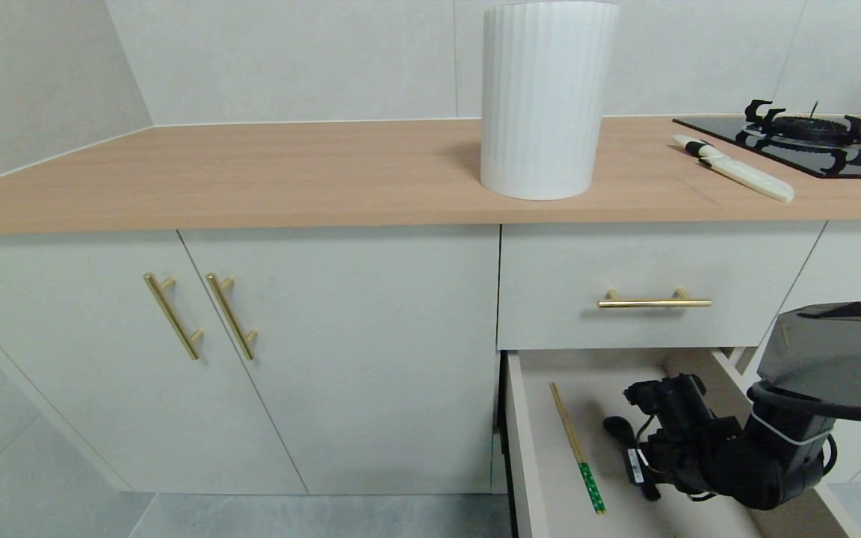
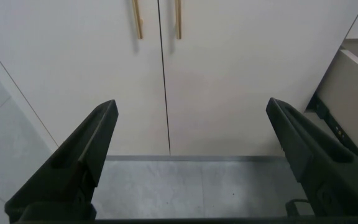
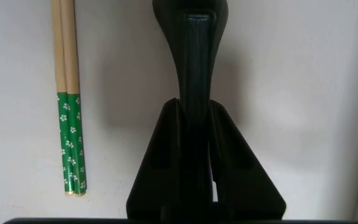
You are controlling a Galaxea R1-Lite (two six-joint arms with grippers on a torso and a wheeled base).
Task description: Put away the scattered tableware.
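Black, glossy spoon (image 3: 191, 50) sits clamped in the right gripper (image 3: 194, 107) beside green-tipped wooden chopsticks (image 3: 68, 93). Left gripper (image 2: 190, 107) gapes wide.

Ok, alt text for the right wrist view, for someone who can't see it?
The right gripper is shut on the handle of a black spoon over the pale drawer floor. A pair of wooden chopsticks with green flowered ends lies on the floor beside it.
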